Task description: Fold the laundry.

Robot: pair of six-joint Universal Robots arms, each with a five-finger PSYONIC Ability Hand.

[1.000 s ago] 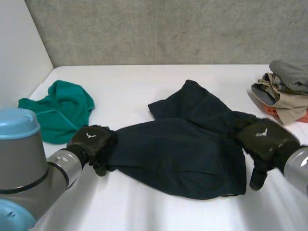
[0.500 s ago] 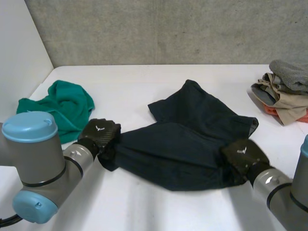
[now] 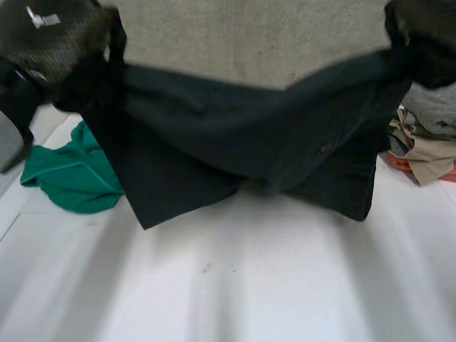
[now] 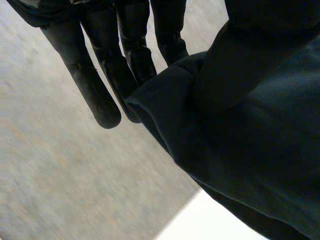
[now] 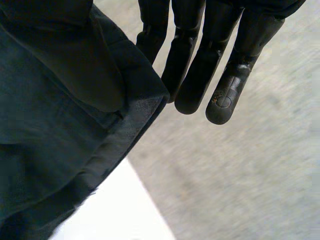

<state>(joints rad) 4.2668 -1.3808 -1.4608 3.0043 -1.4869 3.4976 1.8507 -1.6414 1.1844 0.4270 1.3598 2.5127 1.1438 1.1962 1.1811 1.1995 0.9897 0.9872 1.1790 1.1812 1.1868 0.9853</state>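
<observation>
The dark garment [image 3: 235, 142] has risen — left robot hand [image 3: 50, 39] and right robot hand [image 3: 426, 35] pinch its corners.

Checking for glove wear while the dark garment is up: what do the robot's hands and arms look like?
The left hand is black, its back a carbon-like weave with a small white logo; its fingers are long, segmented, round-tipped. The right hand is equally black, one fingertip bearing a small round mark. A grey arm segment adjoins the left hand.
</observation>
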